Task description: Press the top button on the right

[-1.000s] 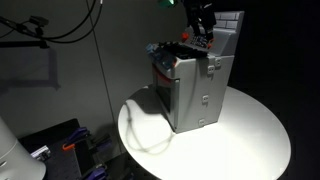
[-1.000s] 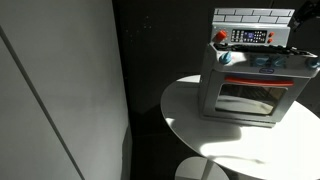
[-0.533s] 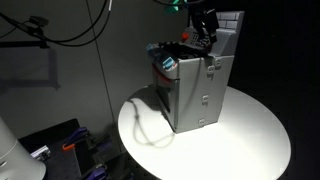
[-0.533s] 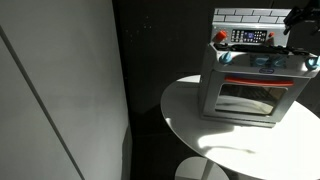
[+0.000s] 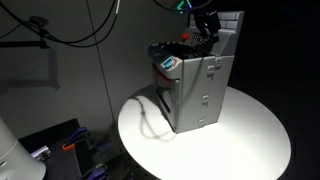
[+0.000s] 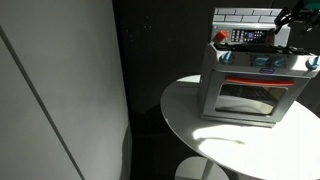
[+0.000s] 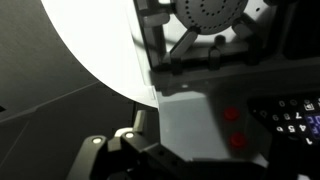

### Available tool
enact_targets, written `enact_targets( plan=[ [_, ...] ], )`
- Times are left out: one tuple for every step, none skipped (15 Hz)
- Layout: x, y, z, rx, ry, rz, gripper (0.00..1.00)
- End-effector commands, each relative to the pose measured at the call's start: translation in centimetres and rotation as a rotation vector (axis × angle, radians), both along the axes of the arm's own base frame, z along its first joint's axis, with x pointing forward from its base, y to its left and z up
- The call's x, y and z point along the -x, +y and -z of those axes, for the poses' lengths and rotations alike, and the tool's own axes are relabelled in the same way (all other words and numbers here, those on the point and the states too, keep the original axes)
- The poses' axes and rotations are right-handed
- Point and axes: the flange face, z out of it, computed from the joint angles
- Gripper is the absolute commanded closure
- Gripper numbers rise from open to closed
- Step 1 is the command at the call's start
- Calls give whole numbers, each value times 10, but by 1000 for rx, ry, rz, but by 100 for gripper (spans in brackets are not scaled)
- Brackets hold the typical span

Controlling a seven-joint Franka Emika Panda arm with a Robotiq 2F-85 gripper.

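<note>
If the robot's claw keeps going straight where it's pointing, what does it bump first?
Probably the toy stove: the gripper hangs just above its top, near the red buttons. The exact spot is hard to judge.

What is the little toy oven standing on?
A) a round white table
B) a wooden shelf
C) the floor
A: in an exterior view the toy oven stands on the round white table, whose curved edge shows all around it.
</note>
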Motion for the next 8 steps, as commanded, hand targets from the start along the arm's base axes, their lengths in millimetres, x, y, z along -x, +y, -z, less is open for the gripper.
enact_targets(
  plan=[
    [-15,-3,-7,21,-8,29,0],
    [-18,-3,-6,22,-9,32,0],
    [-20,-4,-6,22,-10,34,0],
    [-22,-4,-6,23,-11,36,0],
    [-24,-4,-5,25,-11,36,0],
    [-26,-3,-4,25,-11,35,0],
    [-28,-3,-4,26,-11,35,0],
    [-30,-2,-3,26,-10,33,0]
  ],
)
